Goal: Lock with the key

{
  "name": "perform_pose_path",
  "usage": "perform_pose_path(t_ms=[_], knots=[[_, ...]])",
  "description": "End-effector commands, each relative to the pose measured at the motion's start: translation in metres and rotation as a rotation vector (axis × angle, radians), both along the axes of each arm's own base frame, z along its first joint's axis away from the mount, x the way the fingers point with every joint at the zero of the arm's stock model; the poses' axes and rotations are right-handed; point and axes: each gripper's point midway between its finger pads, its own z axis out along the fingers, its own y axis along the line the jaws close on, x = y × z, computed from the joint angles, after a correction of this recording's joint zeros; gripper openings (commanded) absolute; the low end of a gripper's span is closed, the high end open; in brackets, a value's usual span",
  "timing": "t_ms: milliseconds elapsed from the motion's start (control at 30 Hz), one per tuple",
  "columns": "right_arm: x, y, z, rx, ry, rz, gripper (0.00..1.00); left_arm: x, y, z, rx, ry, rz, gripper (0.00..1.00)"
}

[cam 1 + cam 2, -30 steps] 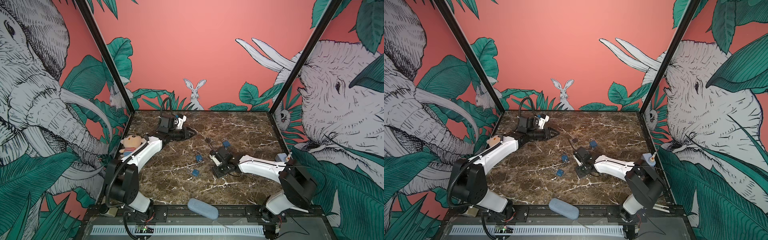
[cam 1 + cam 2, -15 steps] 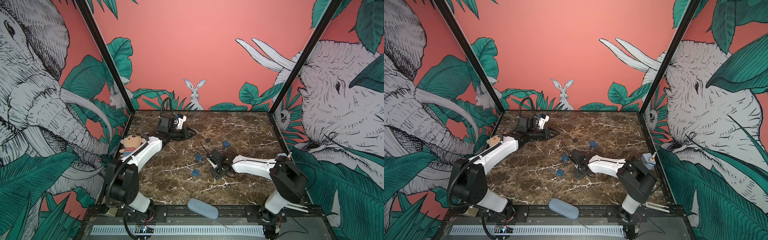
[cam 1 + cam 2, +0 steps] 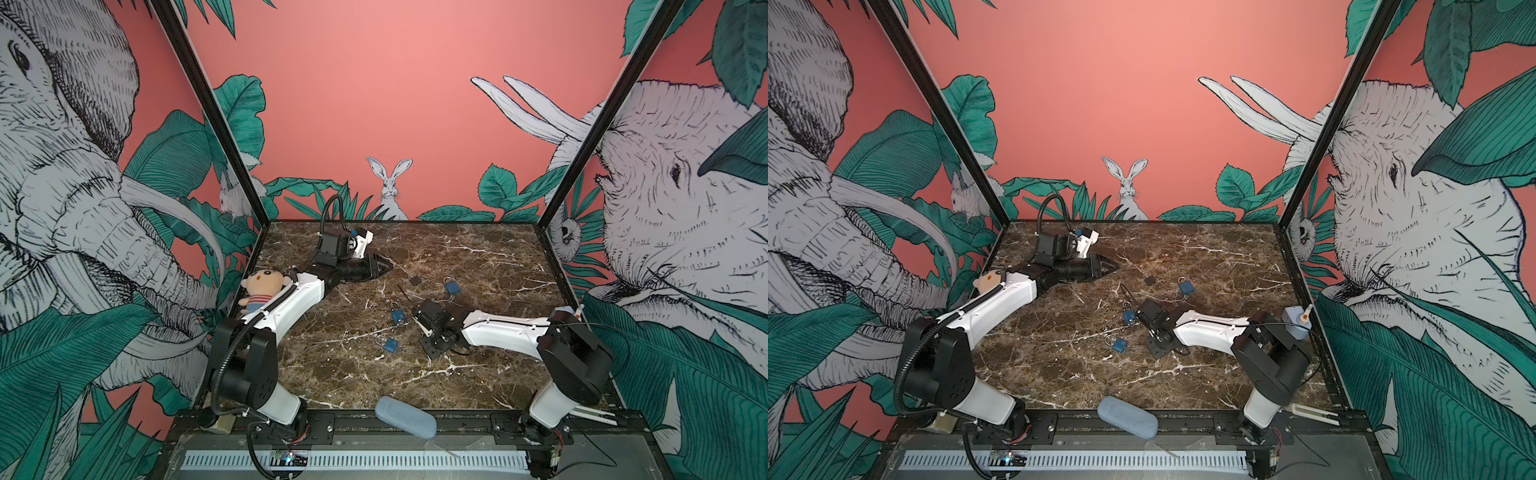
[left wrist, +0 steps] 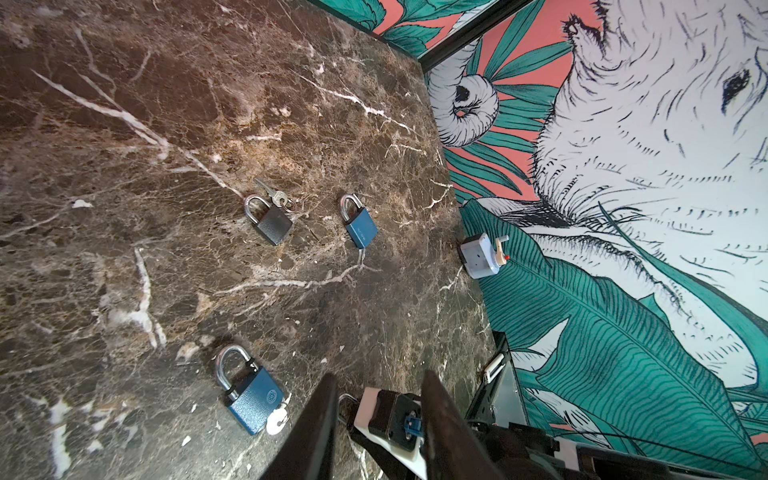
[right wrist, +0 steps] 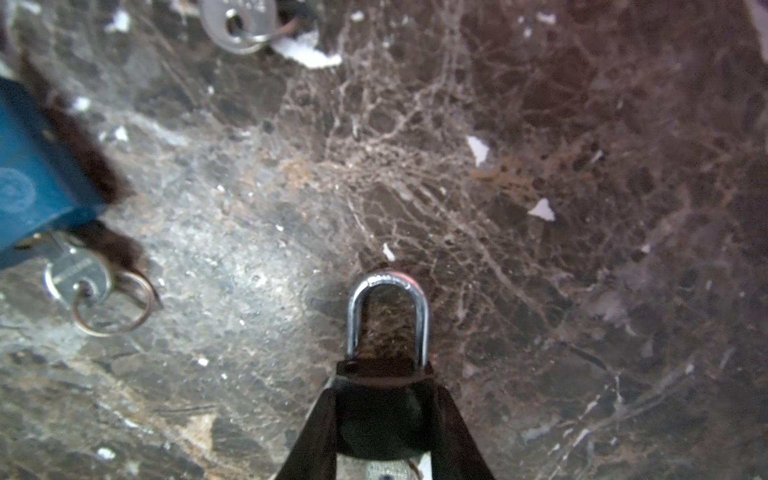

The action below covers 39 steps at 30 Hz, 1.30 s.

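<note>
Both arms reach over the brown marble tabletop point(image 3: 478, 257). The left arm point(image 3: 291, 303) is held well above the tabletop on the left side. Its left fingers point(image 4: 322, 428) stand apart, gripping nothing, and point toward the middle. The right arm point(image 3: 503, 332) stretches in from the right, low over the middle of the tabletop. A stuffed doll point(image 3: 262, 286) sits by the left wall just beside the left arm. A grey-blue pouch point(image 3: 405, 415) rests on the front rail.

In the right wrist view the right fingers point(image 5: 316, 436) grip the body of a padlock point(image 5: 388, 320) that lies flat on the tabletop. Its silver shackle points away from the wrist. Its body sits in shadow, so its colour is hard to tell.

Near it lies a blue padlock point(image 5: 33, 174) with a key point(image 5: 77, 274) in its keyhole and a ring through the key's head. A second key point(image 5: 237, 20), also on a ring, shows at the edge of that view, partly cut off.

The left wrist view shows a black padlock point(image 4: 272, 224) farther from the right arm. A small key point(image 4: 272, 195) lies just beside its shackle. A second blue padlock point(image 4: 359, 226) lies near the black one but apart from it.
</note>
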Motion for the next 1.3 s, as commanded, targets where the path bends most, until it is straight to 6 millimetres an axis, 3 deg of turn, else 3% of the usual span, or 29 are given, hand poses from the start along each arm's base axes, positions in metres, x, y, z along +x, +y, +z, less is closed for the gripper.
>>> perform_pose_path(t_ms=[0, 267, 300, 467, 733, 900, 1267], knots=[[0.0, -0.009, -0.01, -0.063, -0.006, -0.001, 0.18, -0.003, 0.0, 0.0, -0.005, -0.009, -0.013, 0.35], [0.01, 0.004, 0.023, 0.032, -0.07, -0.006, 0.1, -0.007, -0.002, 0.006, -0.022, -0.017, -0.033, 0.33], [0.012, 0.01, 0.039, 0.075, -0.095, -0.002, 0.1, -0.008, -0.003, 0.008, -0.033, -0.022, -0.042, 0.33], [0.016, 0.02, 0.065, 0.137, -0.117, 0.014, 0.09, -0.015, -0.01, 0.02, -0.099, -0.039, -0.091, 0.33], [0.024, 0.035, 0.111, 0.256, -0.166, 0.027, 0.09, -0.036, -0.016, 0.025, -0.12, -0.022, -0.175, 0.34], [0.03, 0.042, 0.138, 0.327, -0.193, 0.027, 0.08, -0.052, -0.021, 0.018, -0.132, 0.021, -0.218, 0.34], [0.039, 0.053, 0.167, 0.425, -0.208, 0.025, 0.07, -0.077, -0.04, 0.008, -0.137, 0.072, -0.34, 0.37]])
